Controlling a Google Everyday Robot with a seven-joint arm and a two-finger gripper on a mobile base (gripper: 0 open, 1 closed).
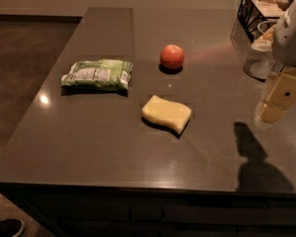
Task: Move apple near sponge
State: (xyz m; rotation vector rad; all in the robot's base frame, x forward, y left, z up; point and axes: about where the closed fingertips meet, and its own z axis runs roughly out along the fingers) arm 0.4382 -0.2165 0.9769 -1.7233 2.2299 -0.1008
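The apple [172, 57] is a small round red-orange fruit standing on the grey counter [103, 147], toward the back middle. The sponge [166, 113] is a pale yellow foam block with wavy edges, lying nearer the front, a short gap below the apple. My gripper [278, 102] hangs at the right edge of the view, above the counter, well to the right of both the apple and the sponge. It holds nothing that I can see. Its shadow falls on the counter at the front right.
A green-and-white snack bag [97, 75] lies left of the apple. A black wire basket [259, 9] with items and a clear glass container [256, 58] stand at the back right. The counter's front edge runs along the bottom; dark floor lies to the left.
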